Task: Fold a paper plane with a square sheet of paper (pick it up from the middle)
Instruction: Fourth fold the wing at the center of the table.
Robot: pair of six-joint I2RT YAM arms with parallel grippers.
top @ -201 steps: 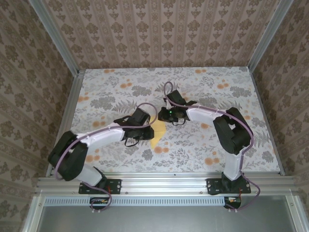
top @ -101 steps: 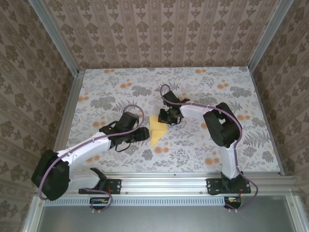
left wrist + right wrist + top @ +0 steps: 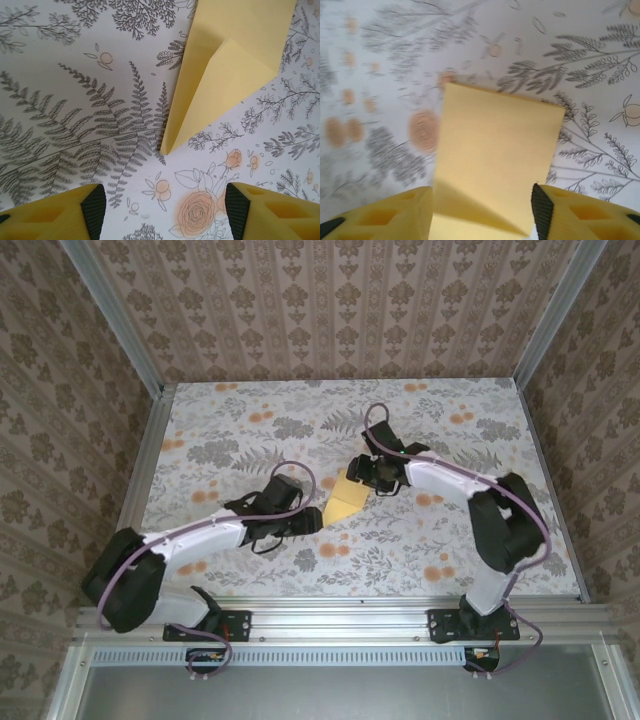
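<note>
Yellow paper (image 3: pixel 345 502), part-folded into a wedge with one flap lapped over, lies flat on the table (image 3: pixel 450 530) near its middle. We see the left gripper (image 3: pixel 312 523) just near and left of the pointed tip, jaws wide apart and holding nothing. In its wrist view the tip points at the gap between the fingers (image 3: pixel 60 215). The right gripper (image 3: pixel 360 472) hangs over the far, blunt end with its jaws apart too. The sheet lies under them unpinched, and we cannot tell whether they touch it.

We judge sliding to be the main risk. The paper is thin, loose and flat on a smooth surface, so a finger pushing at an edge could shove or turn it rather than lift it. A pinch that catches the flap alone could pull the fold open. A jaw coming down hard could crumple the tip or add a stray crease. With both grippers close over one small sheet, they could also knock each other.

We find no brand, label or writing, only printed ferns and orange flowers on the table.
</note>
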